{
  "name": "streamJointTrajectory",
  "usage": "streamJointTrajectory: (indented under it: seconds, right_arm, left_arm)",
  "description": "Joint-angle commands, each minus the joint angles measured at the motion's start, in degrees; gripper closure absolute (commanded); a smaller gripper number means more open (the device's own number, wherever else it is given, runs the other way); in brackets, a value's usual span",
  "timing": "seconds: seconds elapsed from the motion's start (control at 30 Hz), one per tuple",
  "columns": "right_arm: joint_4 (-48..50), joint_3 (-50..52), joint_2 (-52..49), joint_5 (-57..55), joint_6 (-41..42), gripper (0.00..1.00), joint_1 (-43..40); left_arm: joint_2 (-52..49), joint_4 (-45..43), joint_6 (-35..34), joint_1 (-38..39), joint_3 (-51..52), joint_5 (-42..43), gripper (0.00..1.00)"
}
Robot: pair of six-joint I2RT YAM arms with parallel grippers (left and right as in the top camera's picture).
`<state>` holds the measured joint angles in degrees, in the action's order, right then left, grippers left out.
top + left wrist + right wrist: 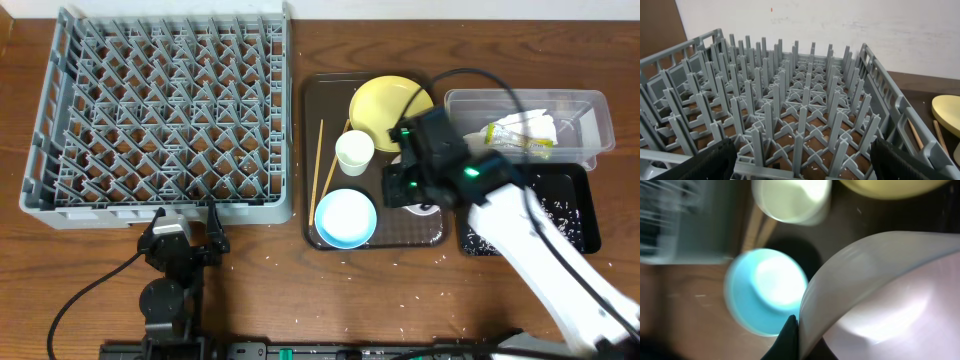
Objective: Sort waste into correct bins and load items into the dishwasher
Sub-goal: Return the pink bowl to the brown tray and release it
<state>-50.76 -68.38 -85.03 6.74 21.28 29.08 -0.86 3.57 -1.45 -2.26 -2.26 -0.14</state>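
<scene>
Rim of round white bowl (880, 305) pinched in right gripper (799, 330), lower right of frame; left gripper (805, 162) spread.

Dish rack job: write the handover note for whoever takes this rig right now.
Left claw: open, at the dish rack's front edge.
Right claw: shut on the white bowl's rim, over the brown tray.
Done: napkin and wrapper in clear tub; rice in black tray, a few grains on the table.
Left: rack this bowl, then yellow plate, cup, blue bowl, chopsticks from the tray; nothing is loaded.
</scene>
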Motion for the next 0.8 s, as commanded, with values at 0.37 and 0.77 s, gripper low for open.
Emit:
streamJointTrajectory:
  seconds: [0.37,0.77]
  right_arm:
    - [-0.33,-0.94,-16.76,-1.25,-3.37,0.99,1.77]
    - [-0.15,-1.25,-18.12,-0.13,-4.46,0.75,1.68]
  left_arm:
    - [0.15,0.83,0.33,-0.42,1.84,-0.28,0.14]
    - [0.15,0.83,0.33,-0.42,1.84,-0.28,0.14]
